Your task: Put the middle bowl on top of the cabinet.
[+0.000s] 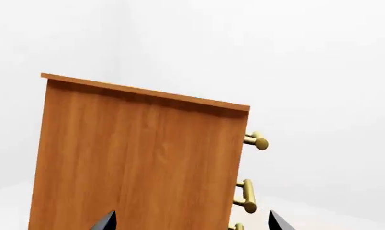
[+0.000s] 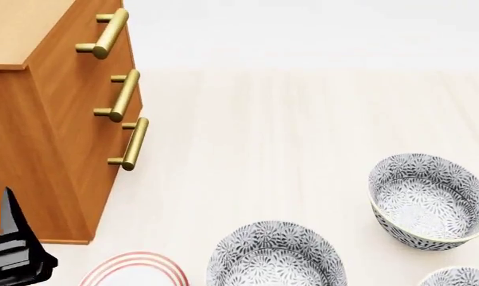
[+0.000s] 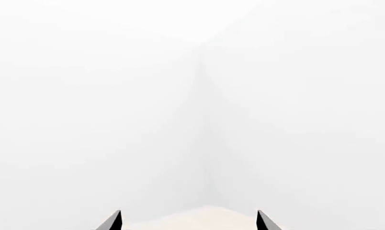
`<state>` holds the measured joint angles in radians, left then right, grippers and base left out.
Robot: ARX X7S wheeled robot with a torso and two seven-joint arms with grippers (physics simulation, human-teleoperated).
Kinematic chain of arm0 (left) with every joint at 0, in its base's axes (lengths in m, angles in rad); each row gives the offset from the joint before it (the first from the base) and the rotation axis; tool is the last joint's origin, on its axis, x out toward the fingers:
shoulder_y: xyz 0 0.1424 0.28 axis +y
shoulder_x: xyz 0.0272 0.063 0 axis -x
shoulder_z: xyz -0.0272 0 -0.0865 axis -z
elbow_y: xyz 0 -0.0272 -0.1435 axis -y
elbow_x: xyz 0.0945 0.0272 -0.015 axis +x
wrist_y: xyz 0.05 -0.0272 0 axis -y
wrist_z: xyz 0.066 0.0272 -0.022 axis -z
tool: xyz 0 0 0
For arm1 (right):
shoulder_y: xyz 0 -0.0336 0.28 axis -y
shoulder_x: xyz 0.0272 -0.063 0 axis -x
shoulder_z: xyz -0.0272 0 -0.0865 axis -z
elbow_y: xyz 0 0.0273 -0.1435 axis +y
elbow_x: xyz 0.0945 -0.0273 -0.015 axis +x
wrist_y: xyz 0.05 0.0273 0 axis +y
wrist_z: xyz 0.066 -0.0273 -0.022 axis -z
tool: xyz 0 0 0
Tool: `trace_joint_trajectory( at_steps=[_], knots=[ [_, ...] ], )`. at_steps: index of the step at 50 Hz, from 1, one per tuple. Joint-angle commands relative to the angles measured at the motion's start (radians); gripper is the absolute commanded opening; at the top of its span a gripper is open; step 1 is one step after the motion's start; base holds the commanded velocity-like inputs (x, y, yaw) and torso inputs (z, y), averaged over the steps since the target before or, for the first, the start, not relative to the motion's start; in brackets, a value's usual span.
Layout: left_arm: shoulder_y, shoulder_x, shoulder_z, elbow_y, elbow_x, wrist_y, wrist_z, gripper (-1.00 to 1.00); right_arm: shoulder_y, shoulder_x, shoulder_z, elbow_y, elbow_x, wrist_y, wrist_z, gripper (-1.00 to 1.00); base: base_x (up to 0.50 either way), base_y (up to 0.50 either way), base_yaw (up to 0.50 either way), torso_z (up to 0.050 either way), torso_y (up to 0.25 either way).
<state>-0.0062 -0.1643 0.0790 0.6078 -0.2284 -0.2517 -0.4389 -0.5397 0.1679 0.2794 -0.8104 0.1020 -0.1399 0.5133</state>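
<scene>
Nothing is grasped yet; the step in hand is the reach. The middle bowl [image 2: 273, 256] sits on the light wooden surface at about five o'clock from the cabinet [image 2: 41, 137]. Both the left end effector [image 1: 191, 221] and the right end effector [image 3: 187, 221] are spread wide and empty. Next, one must descend over the bowl's rim.

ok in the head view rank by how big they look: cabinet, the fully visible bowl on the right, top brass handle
1. cabinet, largest though cropped
2. right bowl
3. top brass handle, smallest
</scene>
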Motion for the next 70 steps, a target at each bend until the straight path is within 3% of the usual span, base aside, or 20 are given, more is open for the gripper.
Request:
trace_joint_trajectory(
  at_steps=[1,5,9,12,16,21,37,53,70],
  knots=[
    [0.02,0.038,-0.059,0.026,-0.3,-0.194,-0.003,1.0,0.009,0.005,-0.007,0.011,-0.006,0.01,0.014,1.0,0.0,0.0,0.0,0.0,0.0],
    [0.015,0.049,-0.054,0.042,-0.427,-0.251,0.017,1.0,0.019,0.003,-0.027,0.008,-0.025,0.024,0.019,1.0,0.0,0.0,0.0,0.0,0.0],
    [0.011,0.065,0.009,0.061,-0.43,-0.232,0.05,1.0,0.021,0.005,-0.029,0.005,-0.024,0.028,0.023,1.0,0.0,0.0,0.0,0.0,0.0],
    [0.015,0.09,0.032,0.037,-0.531,-0.207,0.138,1.0,0.019,0.005,-0.031,0.008,-0.024,0.021,0.025,1.0,0.0,0.0,0.0,0.0,0.0],
    [0.005,0.117,0.106,0.025,-0.446,-0.189,0.108,1.0,0.017,0.003,-0.038,0.004,-0.029,0.022,0.03,1.0,0.0,0.0,0.0,0.0,0.0],
    [0.035,0.123,0.156,0.041,-0.5,-0.189,0.127,1.0,0.018,0.005,-0.047,0.007,-0.036,0.022,0.033,1.0,0.0,0.0,0.0,0.0,0.0],
    [0.067,0.134,0.289,-0.073,-0.505,-0.147,0.018,1.0,0.005,0.02,-0.041,0.009,-0.027,0.01,0.04,1.0,0.0,0.0,0.0,0.0,0.0],
    [0.02,0.121,0.298,-0.196,-0.537,-0.154,-0.07,1.0,-0.02,0.023,-0.032,-0.008,-0.022,-0.004,0.054,1.0,0.0,0.0,0.0,0.0,0.0],
    [-0.073,0.126,0.386,-0.133,-0.558,-0.235,-0.222,1.0,-0.026,0.034,-0.032,-0.007,-0.017,-0.003,0.061,1.0,0.0,0.0,0.0,0.0,0.0]
  ],
)
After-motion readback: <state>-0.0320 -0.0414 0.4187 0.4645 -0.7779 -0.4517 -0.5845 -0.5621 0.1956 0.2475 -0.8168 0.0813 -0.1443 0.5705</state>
